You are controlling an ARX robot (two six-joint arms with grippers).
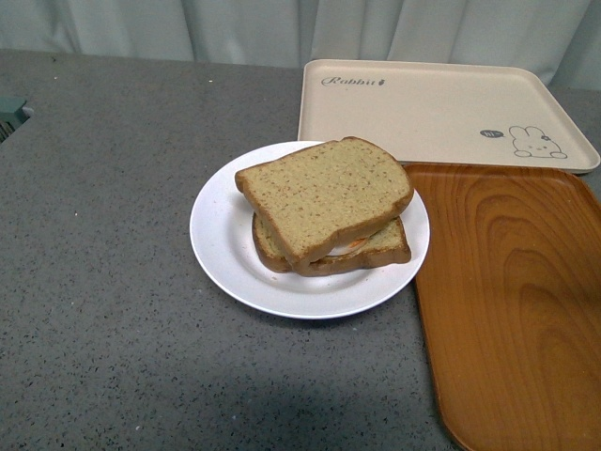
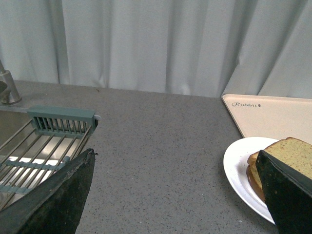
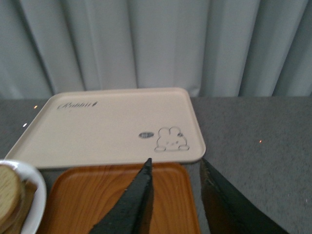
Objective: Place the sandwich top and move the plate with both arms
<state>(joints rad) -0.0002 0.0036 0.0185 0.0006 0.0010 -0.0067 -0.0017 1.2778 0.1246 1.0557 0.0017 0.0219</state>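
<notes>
Sandwich top (image 1: 324,195) sits on lower slice (image 1: 380,252), on plate (image 1: 225,246). Placing looks done; plate move pending. Left gripper (image 2: 175,161) gapes wide, empty, left of plate. Right gripper (image 3: 175,163) parted, empty, over wood tray (image 3: 97,195) right of plate. Next: both take opposite plate rims.

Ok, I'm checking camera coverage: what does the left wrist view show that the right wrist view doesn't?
Left wrist only: the sink rack, the tap base and the open left gripper. Right wrist only: the wood-grain tray, the rabbit print and the partly closed right gripper. Both: the cream tray, the plate with the sandwich top, the counter and the curtain.
</notes>
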